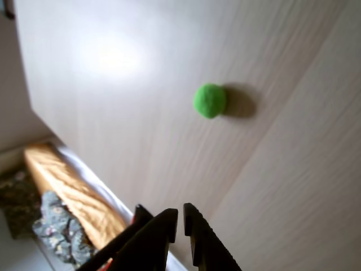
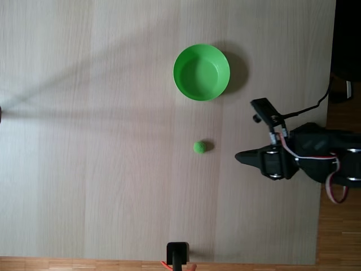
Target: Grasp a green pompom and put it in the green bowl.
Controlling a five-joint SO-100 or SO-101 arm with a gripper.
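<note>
The green pompom (image 2: 199, 147) lies on the pale wood table, a little below the green bowl (image 2: 201, 72) in the fixed view. The bowl stands upright and holds nothing. My gripper (image 2: 240, 157) hovers to the right of the pompom, pointing toward it but apart from it. In the wrist view the pompom (image 1: 210, 100) sits above and slightly right of my gripper (image 1: 180, 213), whose two black fingers are almost together with nothing between them.
A black camera stand (image 2: 177, 254) rises at the table's bottom edge. A cable (image 2: 316, 104) runs off the right edge near the arm's base. Past the table's edge in the wrist view lie orange and floral fabrics (image 1: 62, 192).
</note>
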